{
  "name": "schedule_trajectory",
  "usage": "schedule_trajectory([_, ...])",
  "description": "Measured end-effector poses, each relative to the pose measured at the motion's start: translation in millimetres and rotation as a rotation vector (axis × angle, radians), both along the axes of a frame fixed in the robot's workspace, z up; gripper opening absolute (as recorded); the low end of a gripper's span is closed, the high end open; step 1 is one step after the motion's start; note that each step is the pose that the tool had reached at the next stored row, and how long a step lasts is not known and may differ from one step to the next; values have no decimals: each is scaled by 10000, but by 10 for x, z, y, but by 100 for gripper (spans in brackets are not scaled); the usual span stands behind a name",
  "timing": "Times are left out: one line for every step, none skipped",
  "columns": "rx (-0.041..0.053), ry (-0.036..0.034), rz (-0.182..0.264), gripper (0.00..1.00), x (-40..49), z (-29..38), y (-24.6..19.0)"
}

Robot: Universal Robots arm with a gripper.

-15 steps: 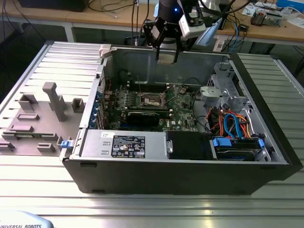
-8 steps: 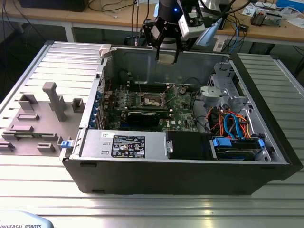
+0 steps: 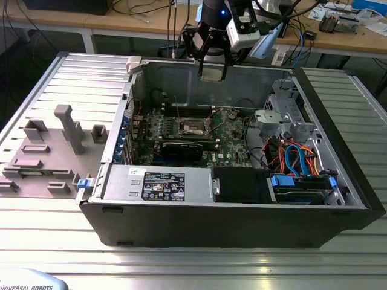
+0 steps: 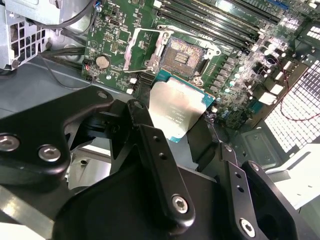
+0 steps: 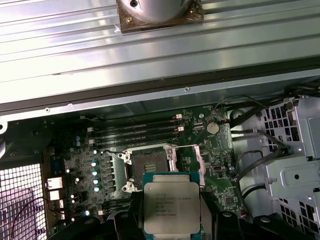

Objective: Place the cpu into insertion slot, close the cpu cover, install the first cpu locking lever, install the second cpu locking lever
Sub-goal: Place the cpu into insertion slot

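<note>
Gripper point(image 3: 213, 74) clamps cpu point(image 5: 171, 207), approx. 12 o'clock of insertion slot point(image 3: 193, 125) in exterior view. Slot empty, cpu cover point(image 4: 141, 50) open; all 4 steps outstanding.

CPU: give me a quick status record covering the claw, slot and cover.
cpu: held in the air over the case, not seated
claw: shut on the cpu
insertion slot: empty, dark centre exposed
cpu cover: swung open beside the slot
placement: not yet done
</note>
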State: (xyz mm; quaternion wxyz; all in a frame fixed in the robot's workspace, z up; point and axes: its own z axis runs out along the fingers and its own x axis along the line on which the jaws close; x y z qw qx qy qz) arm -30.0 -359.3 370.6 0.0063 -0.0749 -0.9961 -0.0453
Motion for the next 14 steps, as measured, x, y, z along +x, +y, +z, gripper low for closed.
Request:
schedule_trajectory([0, 0, -2, 54, 0, 0, 0])
schedule_trajectory([0, 0, -3, 54, 0, 0, 0])
schedule_trajectory([-1, 0, -6, 54, 0, 0, 0])
schedule_trajectory([0, -1, -19, 54, 0, 0, 0])
schedule_trajectory([0, 0, -33, 54, 0, 0, 0])
schedule_trajectory([0, 0, -55, 54, 0, 0, 0])
schedule_trajectory([0, 0, -78, 54, 0, 0, 0])
schedule_trajectory([0, 0, -123, 54, 0, 0, 0])
schedule_trajectory([0, 0, -150, 54, 0, 0, 0])
schedule_trajectory([0, 0, -178, 54, 0, 0, 0])
schedule_trajectory([0, 0, -208, 54, 0, 0, 0])
schedule_trajectory([0, 0, -234, 54, 0, 0, 0])
schedule_trajectory([0, 0, -264, 54, 0, 0, 0])
schedule_trajectory([0, 0, -298, 54, 0, 0, 0])
